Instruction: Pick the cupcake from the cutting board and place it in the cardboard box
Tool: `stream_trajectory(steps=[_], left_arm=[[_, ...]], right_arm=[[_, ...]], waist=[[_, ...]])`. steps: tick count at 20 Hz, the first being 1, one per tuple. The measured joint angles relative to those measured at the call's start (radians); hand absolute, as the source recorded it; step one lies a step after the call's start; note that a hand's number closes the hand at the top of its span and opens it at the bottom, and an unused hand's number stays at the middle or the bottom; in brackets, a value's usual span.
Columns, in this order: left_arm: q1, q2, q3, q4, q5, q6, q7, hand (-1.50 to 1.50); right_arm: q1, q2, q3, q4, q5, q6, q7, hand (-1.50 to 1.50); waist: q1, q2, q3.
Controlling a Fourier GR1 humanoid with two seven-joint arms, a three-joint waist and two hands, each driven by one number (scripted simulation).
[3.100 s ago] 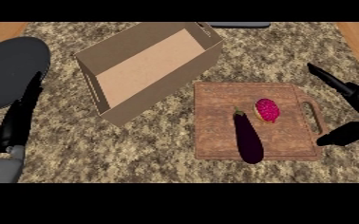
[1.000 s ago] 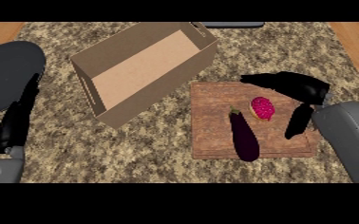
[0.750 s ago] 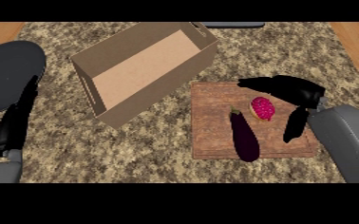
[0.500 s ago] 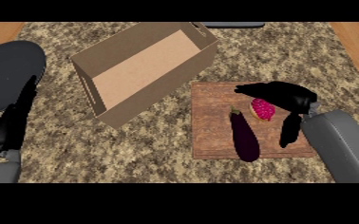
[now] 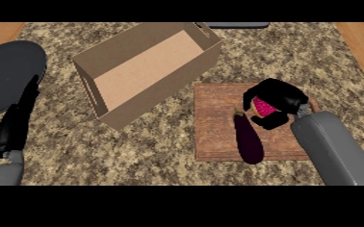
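Note:
The pink cupcake sits on the wooden cutting board at the right of the counter. My right hand is curled round it from above and the right, so only a patch of pink shows between the thumb and fingers. The open cardboard box lies to the upper left of the board, its inside bare. My left hand hangs at the view's left edge, fingers straight and holding nothing.
A dark purple eggplant lies on the board just left of and below the cupcake, close to my right hand's fingers. A dark flat object shows at the counter's far edge.
My right hand came in from the right edge, moved over the cutting board and closed its fingers round the cupcake. The left arm and the box stayed put.

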Motion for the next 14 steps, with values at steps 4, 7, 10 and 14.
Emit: stream_trajectory(steps=[4, 7, 10, 14], left_arm=[[-0.012, 0.0, 0.009, 0.016, -0.006, -0.006, -0.003, 0.0], [-0.004, -0.017, 0.002, 0.009, -0.018, 0.003, -0.005, 0.0], [0.001, -0.018, 0.008, 0.01, -0.017, 0.003, 0.001, 0.0], [0.007, -0.012, 0.017, 0.01, -0.014, 0.001, 0.007, 0.0]], right_arm=[[-0.019, 0.023, -0.024, 0.046, 0.043, -0.118, -0.026, 1.5], [-0.019, 0.037, -0.042, 0.016, 0.067, -0.172, 0.008, 1.5], [0.011, 0.068, -0.081, -0.035, 0.085, -0.211, 0.146, 1.5], [0.057, 0.146, -0.106, -0.118, 0.153, -0.276, 0.408, 1.5]], waist=[[0.001, 0.001, 0.001], [-0.002, 0.0, 0.001], [-0.012, -0.004, 0.0], [-0.027, -0.01, -0.001]])
